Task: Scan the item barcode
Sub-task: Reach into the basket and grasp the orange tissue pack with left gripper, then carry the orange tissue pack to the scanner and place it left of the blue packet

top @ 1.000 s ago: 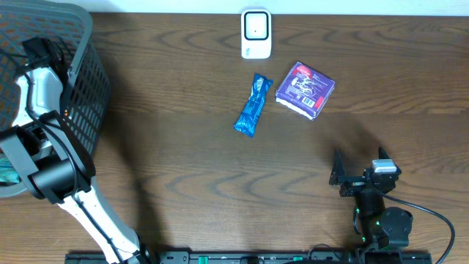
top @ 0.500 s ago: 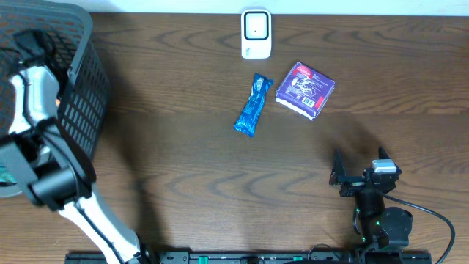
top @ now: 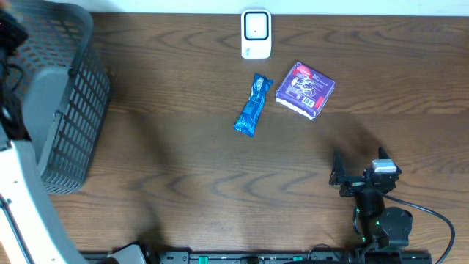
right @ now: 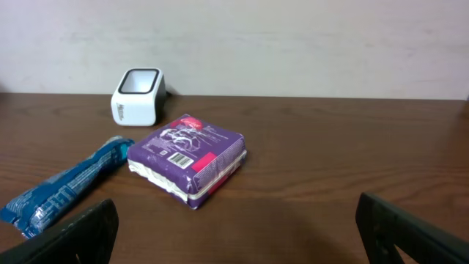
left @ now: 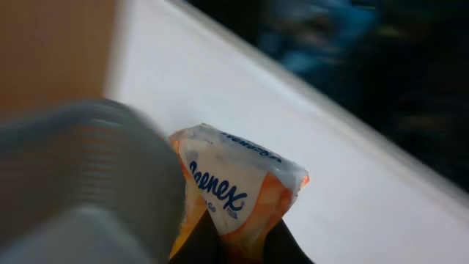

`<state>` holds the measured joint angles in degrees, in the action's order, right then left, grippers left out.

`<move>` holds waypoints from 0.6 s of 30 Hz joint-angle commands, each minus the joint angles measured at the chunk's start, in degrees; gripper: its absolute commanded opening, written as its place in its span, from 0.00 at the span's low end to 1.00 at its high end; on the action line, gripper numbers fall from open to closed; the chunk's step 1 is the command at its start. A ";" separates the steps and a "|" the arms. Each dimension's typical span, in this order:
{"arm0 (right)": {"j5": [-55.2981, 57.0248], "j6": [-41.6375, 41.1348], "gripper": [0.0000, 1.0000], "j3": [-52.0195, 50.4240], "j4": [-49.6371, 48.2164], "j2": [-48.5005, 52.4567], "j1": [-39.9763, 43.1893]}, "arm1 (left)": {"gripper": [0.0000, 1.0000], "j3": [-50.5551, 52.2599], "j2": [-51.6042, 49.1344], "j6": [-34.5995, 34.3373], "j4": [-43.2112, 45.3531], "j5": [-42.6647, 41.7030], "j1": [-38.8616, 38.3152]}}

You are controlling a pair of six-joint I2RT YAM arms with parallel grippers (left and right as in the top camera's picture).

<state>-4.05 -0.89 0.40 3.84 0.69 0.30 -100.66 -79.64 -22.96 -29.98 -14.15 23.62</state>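
**Left gripper pinches a tissue pack by the basket; right arm parked with jaws wide**

The tissue pack (left: 238, 183) is a small soft packet in a white wrapper with "Kleenex" in blue slanted letters across the face and orange along its sides and lower edge. In the left wrist view it stands tilted, its top corner pointing toward 11 o'clock. The left gripper (left: 240, 243) has its dark fingers (left: 282, 246) closed on the pack's bottom end. The blurred grey basket (left: 80, 191) lies just beside the pack at 9 o'clock, with a pale wall behind. The overhead view does not show the pack itself.

From overhead, the left arm (top: 22, 213) shows as a white link running up the table's 8 o'clock edge, with dark, blurred wrist parts above it over the left side of the basket (top: 62, 110) at 9 to 10 o'clock. Its gripper cannot be made out there.

The right gripper (top: 338, 176) sits low at 4 to 5 o'clock, fingers spread wide and holding nothing, facing toward 12 o'clock.

The white scanner (top: 256, 33) stands at 12 o'clock by the table's far edge. A blue packet (top: 253, 105) lies below it, and a purple pack (top: 305, 89) lies just beside that at 3 o'clock, apart from it, with a barcode label on top.
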 commanded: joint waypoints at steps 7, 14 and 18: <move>0.09 -0.79 0.99 -0.09 0.22 -0.31 -0.39 | 0.07 2.47 -7.78 4.87 -2.03 -0.79 -21.38; 0.09 -0.79 0.99 -0.09 0.24 -0.31 -0.39 | 0.07 2.47 -20.52 9.40 -4.13 9.29 -31.54; 0.11 -0.79 0.99 -0.09 0.24 -0.31 -0.39 | 0.07 2.47 -28.55 8.68 -6.64 9.27 -35.08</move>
<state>-4.05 -0.91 0.40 3.86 0.69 0.30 -98.80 -104.18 -15.35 -35.44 -7.60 -9.63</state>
